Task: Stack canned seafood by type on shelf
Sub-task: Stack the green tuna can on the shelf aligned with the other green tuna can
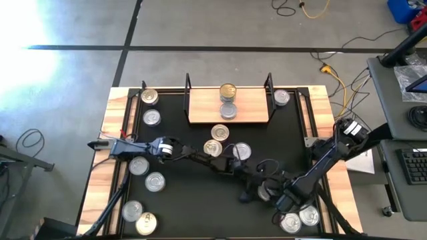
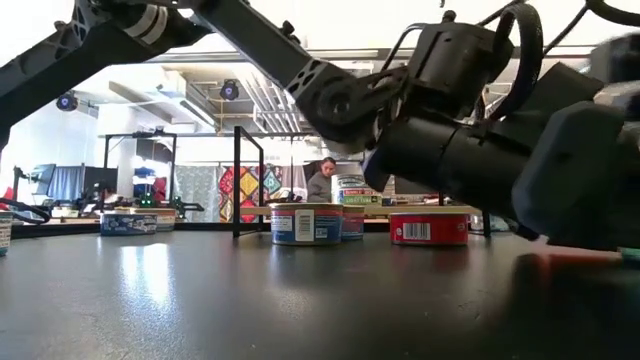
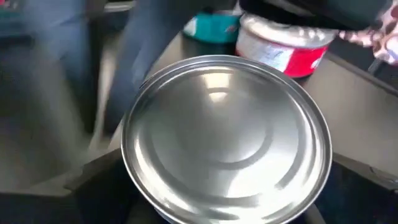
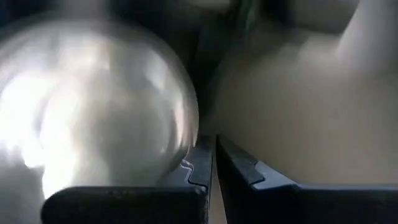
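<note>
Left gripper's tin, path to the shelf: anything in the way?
Yes. In the high view, two tins sit between the left gripper, over its tin, and the shelf; carrying above them should clear. Right gripper is off that path.

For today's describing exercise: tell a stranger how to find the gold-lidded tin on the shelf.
Find the light-wood shelf at the table's far edge, between black wire posts. A stack of tins and another tin stand on it, one behind the other. The gold-lidded tin is on top of the rear stack; the silver-lidded tin sits in front.
</note>
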You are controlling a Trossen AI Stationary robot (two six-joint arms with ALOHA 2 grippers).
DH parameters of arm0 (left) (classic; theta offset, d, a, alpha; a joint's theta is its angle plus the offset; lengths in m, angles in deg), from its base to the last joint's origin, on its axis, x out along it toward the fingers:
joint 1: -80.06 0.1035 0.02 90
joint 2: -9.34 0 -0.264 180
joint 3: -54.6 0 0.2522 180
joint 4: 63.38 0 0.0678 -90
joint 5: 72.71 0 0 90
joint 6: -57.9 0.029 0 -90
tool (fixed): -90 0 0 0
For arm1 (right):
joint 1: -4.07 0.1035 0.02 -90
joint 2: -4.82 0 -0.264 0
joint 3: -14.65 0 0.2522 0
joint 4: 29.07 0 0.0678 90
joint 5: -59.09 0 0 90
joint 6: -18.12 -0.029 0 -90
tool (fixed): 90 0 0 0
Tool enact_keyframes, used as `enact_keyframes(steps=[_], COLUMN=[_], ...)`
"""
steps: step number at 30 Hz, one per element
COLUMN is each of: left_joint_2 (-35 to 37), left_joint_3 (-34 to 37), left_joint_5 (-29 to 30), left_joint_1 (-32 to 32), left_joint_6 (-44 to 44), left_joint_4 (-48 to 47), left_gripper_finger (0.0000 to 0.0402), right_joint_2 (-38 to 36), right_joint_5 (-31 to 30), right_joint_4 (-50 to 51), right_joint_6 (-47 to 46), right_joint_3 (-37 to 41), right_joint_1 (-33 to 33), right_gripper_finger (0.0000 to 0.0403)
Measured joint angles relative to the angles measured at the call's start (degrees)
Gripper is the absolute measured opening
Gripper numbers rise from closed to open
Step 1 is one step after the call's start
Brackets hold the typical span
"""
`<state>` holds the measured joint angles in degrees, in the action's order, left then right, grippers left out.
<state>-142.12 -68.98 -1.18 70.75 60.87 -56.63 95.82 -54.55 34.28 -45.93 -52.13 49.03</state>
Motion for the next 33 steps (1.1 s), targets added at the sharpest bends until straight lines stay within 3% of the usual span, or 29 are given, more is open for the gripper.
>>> enact_keyframes(steps=[6,13,18,22,29,33], left_joint_2=[0.02,4.91,10.33,17.88,33.72,39.93], left_joint_3=[2.33,2.1,5.55,12.51,28.72,36.14], left_joint_5=[2.89,12.81,13.65,18.71,34.6,36.45], left_joint_1=[-0.22,-0.91,-0.88,-0.82,-0.43,1.26], left_joint_6=[-0.68,5.34,4.62,4.11,2.08,-4.28], left_joint_4=[3.74,-11.33,-13.91,-13.68,-12.24,-12.11], left_gripper_finger=[0.0363,0.0363,0.0363,0.0363,0.0363,0.0363], right_joint_2=[-0.09,-1.18,-3.04,-5.95,-11.65,-14.06], right_joint_5=[-0.61,0.47,-2.41,-5.65,-18.62,-21.83], right_joint_4=[1.83,14.25,16.89,17.03,16.33,10.72], right_joint_6=[0.59,1.43,5.07,7.42,16.19,27.36], right_joint_3=[-0.72,-6.68,-9.25,-9.18,-8.78,-8.47], right_joint_1=[-0.02,0.09,0.38,0.77,0.02,-2.66], right_gripper_finger=[0.0017,0.0018,0.0018,0.0018,0.0018,0.0018])
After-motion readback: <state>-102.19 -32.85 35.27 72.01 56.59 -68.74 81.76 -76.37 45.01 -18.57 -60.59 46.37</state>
